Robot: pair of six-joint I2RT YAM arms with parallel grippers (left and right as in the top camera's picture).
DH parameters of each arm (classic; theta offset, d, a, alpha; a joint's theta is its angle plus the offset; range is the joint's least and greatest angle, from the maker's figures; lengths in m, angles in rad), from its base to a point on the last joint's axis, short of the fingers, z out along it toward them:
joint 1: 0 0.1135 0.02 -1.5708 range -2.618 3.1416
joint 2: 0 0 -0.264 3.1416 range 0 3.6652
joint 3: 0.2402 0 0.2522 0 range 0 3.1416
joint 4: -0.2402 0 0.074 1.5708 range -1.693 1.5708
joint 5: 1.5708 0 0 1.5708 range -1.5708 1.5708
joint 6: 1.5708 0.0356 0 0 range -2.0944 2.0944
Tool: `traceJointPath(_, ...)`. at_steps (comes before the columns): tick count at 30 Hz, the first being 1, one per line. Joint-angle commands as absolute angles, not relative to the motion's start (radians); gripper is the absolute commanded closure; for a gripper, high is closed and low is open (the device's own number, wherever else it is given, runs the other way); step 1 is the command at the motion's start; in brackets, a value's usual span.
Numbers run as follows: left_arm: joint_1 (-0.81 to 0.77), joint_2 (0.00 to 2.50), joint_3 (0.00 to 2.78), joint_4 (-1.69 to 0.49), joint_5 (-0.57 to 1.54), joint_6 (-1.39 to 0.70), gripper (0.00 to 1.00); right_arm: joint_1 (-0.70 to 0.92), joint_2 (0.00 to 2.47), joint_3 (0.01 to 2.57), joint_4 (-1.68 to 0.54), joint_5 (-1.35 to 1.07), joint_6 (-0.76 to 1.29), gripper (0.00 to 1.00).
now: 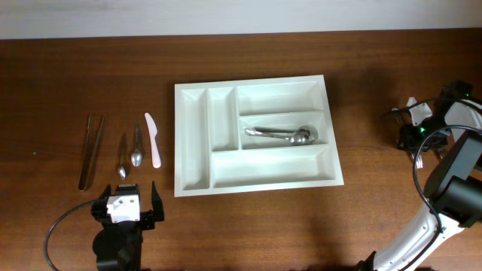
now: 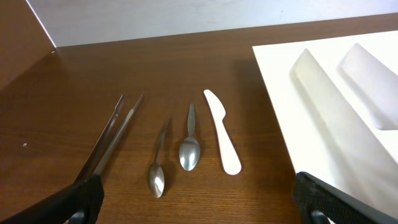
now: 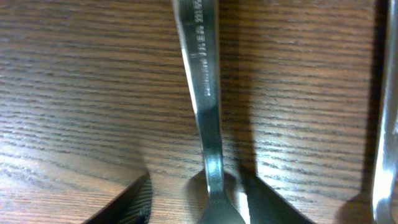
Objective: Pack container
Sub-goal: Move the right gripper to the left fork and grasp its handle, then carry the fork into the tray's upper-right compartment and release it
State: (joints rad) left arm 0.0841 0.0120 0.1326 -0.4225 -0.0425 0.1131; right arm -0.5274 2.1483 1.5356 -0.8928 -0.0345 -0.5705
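Note:
The white five-compartment container (image 1: pixel 193 143) lies mid-table, and its left rim shows in the left wrist view (image 2: pixel 280 81). Two or three metal spoons (image 1: pixel 282 134) lie in its middle wide compartment. My left gripper (image 1: pixel 126 207) is open and empty, near the front edge, just short of two loose spoons (image 2: pixel 188 149) (image 2: pixel 157 177). My right gripper (image 1: pixel 416 138) is at the far right, low over the table. Its open fingers (image 3: pixel 196 193) straddle the handle of a metal utensil (image 3: pixel 202 81); the left finger stands apart from it.
Left of the container lie metal tongs (image 1: pixel 92 150), two spoons (image 1: pixel 123 156) and a white plastic knife (image 1: pixel 153 139). More cutlery lies by the right gripper: a fork-like piece (image 1: pixel 419 159), a white piece (image 1: pixel 413 102) and another metal handle (image 3: pixel 387 124).

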Motion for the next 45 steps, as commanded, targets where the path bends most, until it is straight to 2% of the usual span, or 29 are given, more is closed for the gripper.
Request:
traceJointPath(1, 0.078, 0.006, 0.125, -0.421, -0.052, 0.129, 0.01, -0.523, 2.167, 1.498, -0.886, -0.046, -0.532, 0.74)
traceJointPath(4, 0.078, 0.006, 0.125, -0.421, -0.052, 0.129, 0.01, -0.523, 2.166, 1.514, -0.885, -0.060, -0.475, 0.89)
traceJointPath(7, 0.078, 0.006, 0.125, -0.421, -0.052, 0.129, 0.01, -0.521, 2.166, 1.561, -0.908, -0.083, -0.427, 0.96)
traceJointPath(15, 0.078, 0.006, 0.125, -0.421, -0.052, 0.129, 0.01, -0.442, 2.165, 1.773, -1.063, -0.086, -0.410, 0.96)
traceJointPath(22, 0.078, 0.006, 0.125, -0.421, -0.052, 0.129, 0.01, -0.236, 2.164, 1.978, -1.185, -0.123, -0.422, 0.96)
traceJointPath(26, 0.078, 0.006, 0.125, -0.421, -0.052, 0.129, 0.01, -0.103, 2.164, 2.045, -1.195, -0.163, -0.531, 0.96)
traceJointPath(35, 0.078, 0.006, 0.125, -0.421, -0.051, 0.129, 0.01, 0.197, 2.165, 2.072, -1.171, -0.165, -1.024, 0.96)
traceJointPath(40, 0.078, 0.006, 0.125, -0.421, -0.051, 0.129, 0.01, 0.264, 2.166, 2.072, -1.151, -0.166, -1.198, 0.96)
traceJointPath(45, 0.078, 0.006, 0.125, -0.421, -0.051, 0.129, 0.01, 0.265, 2.169, 2.067, -1.133, -0.174, -1.268, 0.96)
